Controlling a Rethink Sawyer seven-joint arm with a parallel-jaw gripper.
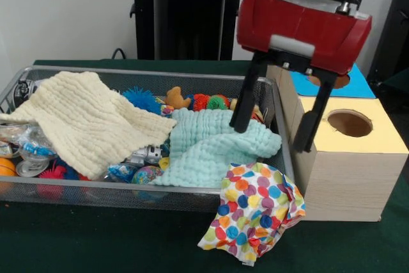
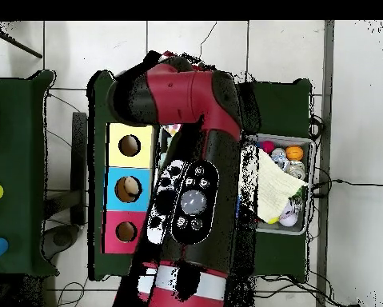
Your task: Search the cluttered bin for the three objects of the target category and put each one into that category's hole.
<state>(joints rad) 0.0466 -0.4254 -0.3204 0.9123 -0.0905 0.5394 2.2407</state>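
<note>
The red-and-black gripper [image 1: 276, 128] hangs over the right end of the wire mesh bin [image 1: 160, 199], its two dark fingers [image 1: 245, 99] spread wide apart with nothing between them; one finger points down in front of the mint-green cloth [image 1: 208, 148] inside the bin, the other hangs in front of the wooden sorting box [image 1: 348, 177] just beside the bin's right wall. In the bin, a cream waffle cloth [image 1: 89, 119] covers much of the left half, and the mint-green one lies bunched at the right. A polka-dot cloth [image 1: 252, 212] drapes over the bin's front right corner onto the green table [image 1: 96, 241]. Between and behind the cloths small toys show: a blue spiky ball [image 1: 142, 99], a brown figure [image 1: 175, 98], red and green spiky balls [image 1: 211, 101], and clear plastic pieces [image 1: 29, 151] at the left end. The box top has a yellow panel with a round hole [image 1: 349, 123] and a blue panel [image 1: 361, 86] behind it. From overhead, the arm [image 2: 190, 184] hides most of the bin, and the box shows yellow, blue and pink panels, each with a hole; something tan sits in the blue hole [image 2: 129, 189]
</note>
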